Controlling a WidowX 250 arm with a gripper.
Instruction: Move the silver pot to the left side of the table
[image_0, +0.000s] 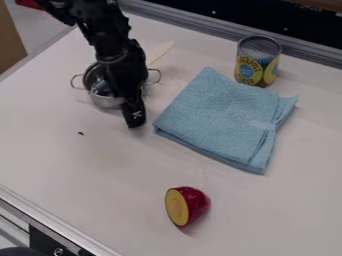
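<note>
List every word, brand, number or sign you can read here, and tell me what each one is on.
Nothing I can quote with certainty.
Can: lettering on its yellow label, too small to read surely.
Gripper: a small white mark, too small to make out.

Slants in over the upper left part of the white, metal-edged bench (60, 160), near its far left corner, with a black, jointed robot arm (110, 32). Bends at bulky, rounded housings, then drops more steeply through a thick black wrist (119, 54). Ends in a narrow black gripper (135, 118), hanging well in from the bench's left edge and between its far and near edges. Points downward, with a slight lean to the right toward the tip. Bears a small white mark low on the dark casing, close to the lower end.
</note>
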